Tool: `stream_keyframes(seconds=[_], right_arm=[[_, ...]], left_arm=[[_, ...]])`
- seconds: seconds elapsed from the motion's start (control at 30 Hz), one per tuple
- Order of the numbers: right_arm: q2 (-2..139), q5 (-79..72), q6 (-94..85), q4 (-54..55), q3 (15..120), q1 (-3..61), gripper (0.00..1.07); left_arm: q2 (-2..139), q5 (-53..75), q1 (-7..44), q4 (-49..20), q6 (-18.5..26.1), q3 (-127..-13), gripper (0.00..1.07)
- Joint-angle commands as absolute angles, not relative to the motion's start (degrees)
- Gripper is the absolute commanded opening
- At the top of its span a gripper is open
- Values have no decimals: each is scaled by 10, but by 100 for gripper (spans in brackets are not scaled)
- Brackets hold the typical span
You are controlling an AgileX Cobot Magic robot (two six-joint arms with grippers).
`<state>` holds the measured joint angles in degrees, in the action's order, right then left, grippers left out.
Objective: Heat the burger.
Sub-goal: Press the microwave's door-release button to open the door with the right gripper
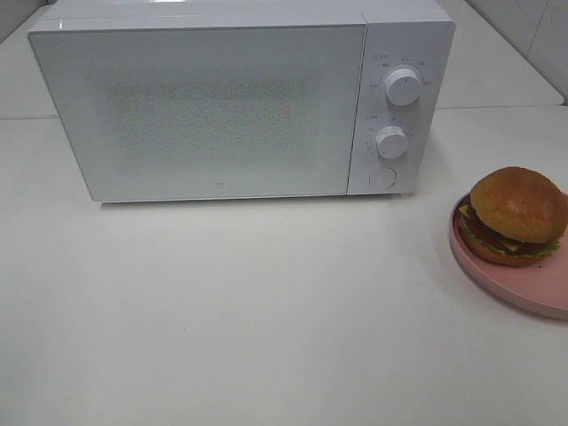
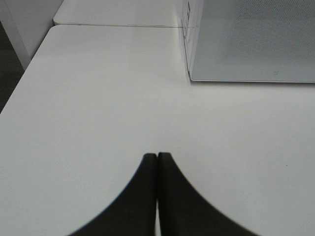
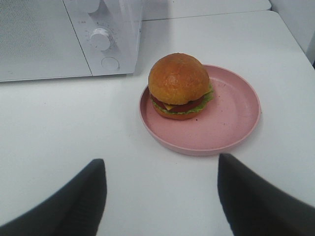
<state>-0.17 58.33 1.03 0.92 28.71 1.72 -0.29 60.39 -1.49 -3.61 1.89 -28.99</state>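
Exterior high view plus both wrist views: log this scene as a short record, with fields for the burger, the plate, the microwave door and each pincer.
burger: on the pink plate, off-centre toward the microwave, untouched
pink plate: on the white table, right of the microwave in the high view
microwave: door closed
left pincer: shut, empty, above bare table
right pincer: open, empty, short of the plate
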Motion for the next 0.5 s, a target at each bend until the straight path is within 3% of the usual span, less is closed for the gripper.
stream_keyframes(seconds=[0.03,0.5], right_arm=[[-16,575,5,9,286,14,61],[-16,575,5,9,286,14,61]], left_arm=[[-18,596,-15,-39,19,-289,0],[-18,596,-15,-39,19,-289,0]])
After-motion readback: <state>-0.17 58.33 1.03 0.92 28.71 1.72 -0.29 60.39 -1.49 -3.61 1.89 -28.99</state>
